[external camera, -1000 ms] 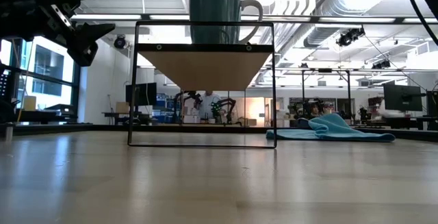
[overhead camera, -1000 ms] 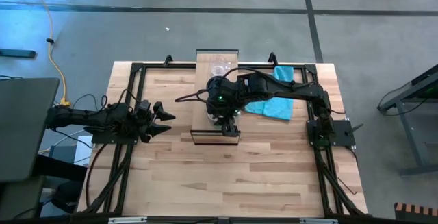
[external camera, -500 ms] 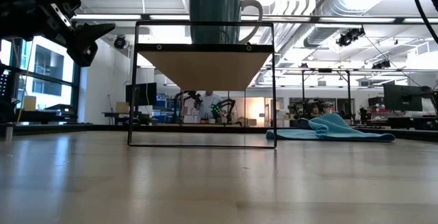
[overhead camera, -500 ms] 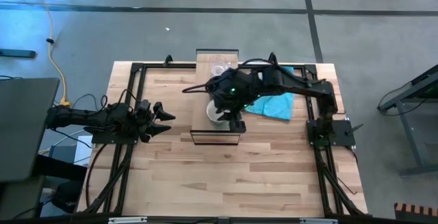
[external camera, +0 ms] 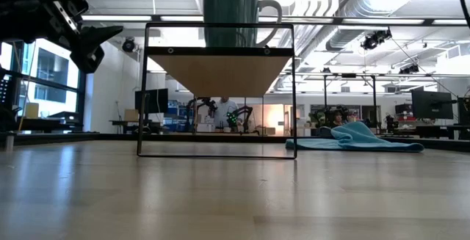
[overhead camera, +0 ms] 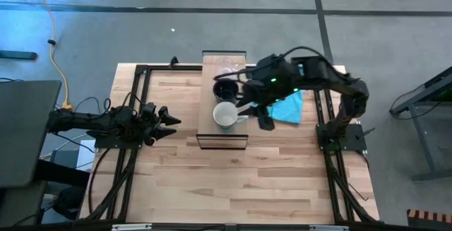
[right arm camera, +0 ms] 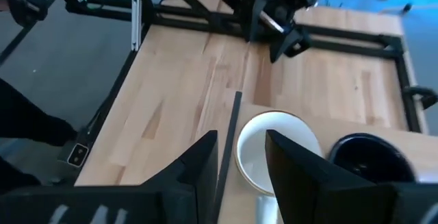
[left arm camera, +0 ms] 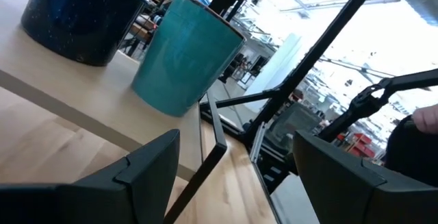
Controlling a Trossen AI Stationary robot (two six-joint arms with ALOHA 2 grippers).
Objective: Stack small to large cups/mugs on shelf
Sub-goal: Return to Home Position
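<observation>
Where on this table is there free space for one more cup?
Freest: the bare table beyond the shelf end nearest the teal mug. Narrower: the strip between the shelf and the open left gripper. Crowded: the shelf, also holding glass cup and black mug, and its other side, with the cloth and the right gripper.

Readable text, labels, brands, numbers, signs: none in any view. Larger mug (overhead camera: 224, 115), black mug (overhead camera: 225, 90) and shelf (overhead camera: 223, 138) show plain surfaces. Anything posted in the room beyond the table is too small to read.
</observation>
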